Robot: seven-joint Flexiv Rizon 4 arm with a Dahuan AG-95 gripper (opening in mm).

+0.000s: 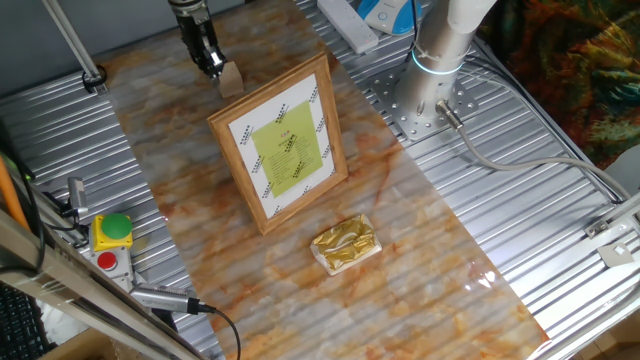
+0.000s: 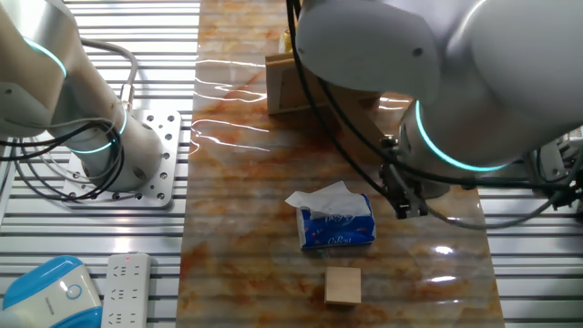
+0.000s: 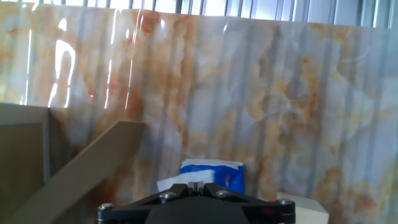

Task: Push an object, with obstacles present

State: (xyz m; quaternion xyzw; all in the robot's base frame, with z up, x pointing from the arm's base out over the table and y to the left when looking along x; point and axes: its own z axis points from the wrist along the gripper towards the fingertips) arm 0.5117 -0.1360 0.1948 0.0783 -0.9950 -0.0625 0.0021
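Gripper (image 1: 211, 66) well above tabletop's far end, jaw state unclear. No push under way; picture frame (image 1: 283, 145) and gold foil packet (image 1: 345, 244) ahead.

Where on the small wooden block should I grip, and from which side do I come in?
Probably take the wooden block from straight above, gripping across two opposite side faces: it lies flat, top clear, sides flat and parallel. Use the pair not facing the tissue pack close beside it.
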